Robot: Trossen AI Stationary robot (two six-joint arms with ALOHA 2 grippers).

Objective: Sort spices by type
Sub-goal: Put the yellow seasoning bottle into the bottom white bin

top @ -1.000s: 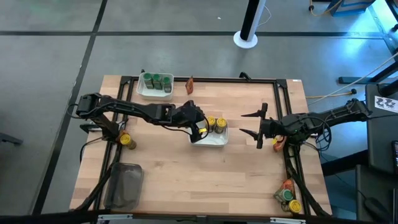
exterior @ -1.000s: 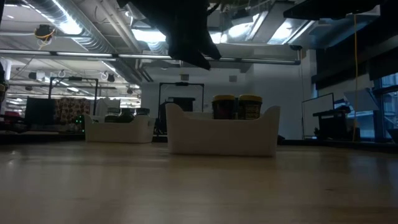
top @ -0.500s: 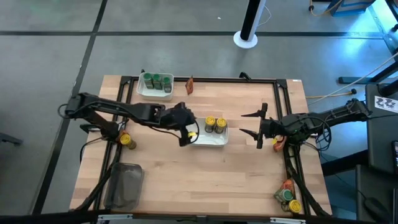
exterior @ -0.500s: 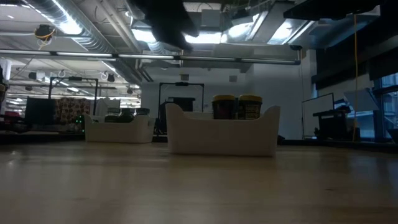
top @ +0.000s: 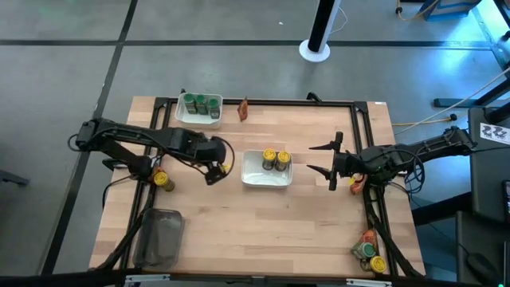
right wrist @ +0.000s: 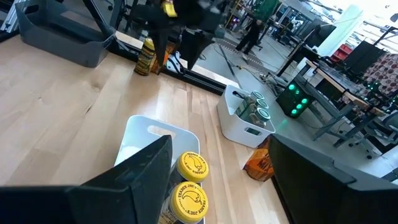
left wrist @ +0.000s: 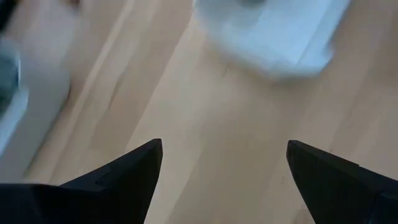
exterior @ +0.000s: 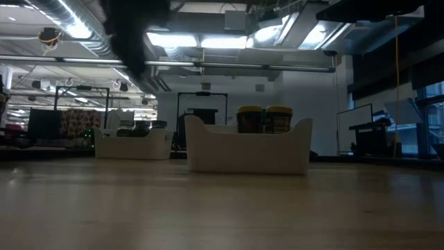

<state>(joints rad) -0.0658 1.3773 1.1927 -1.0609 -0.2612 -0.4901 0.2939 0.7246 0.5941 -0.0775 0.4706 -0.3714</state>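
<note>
While both arms hang over a wooden table [top: 263, 215], neither gripper holds anything. The left gripper [top: 217, 172] is above bare wood, its two dark fingers [left wrist: 118, 177] spread wide apart with only tabletop between them.

Just off to that gripper's right sits a white tray [top: 266, 169], not touching it. Two yellow-lidded jars [top: 276, 160] stand side by side in the tray's far half; in the level view they rise above its rim [exterior: 263, 119].

Farther from the left gripper, toward the table's far edge, a second white tray [top: 199, 109] holds green-lidded jars [top: 201, 102] packed together. Just beside that tray, a small red-orange packet [top: 244, 108] stands on the wood.

Behind the left gripper, along its own arm at the table's left edge, one more yellow-lidded jar [top: 162, 180] stands on the wood. Nearer the front corner on that side lies a dark grey tub [top: 158, 237].

The right gripper [top: 328, 167] hovers well to the right of the centre tray, its fingers parted and empty, pointing toward that tray. Its wrist view looks past the fingers onto the two yellow lids [right wrist: 189, 186]. A red-orange packet [top: 355, 183] lies close beside its wrist at the right edge. At the front right corner, well away from both grippers, a few more spices [top: 370, 252] lie clustered.
</note>
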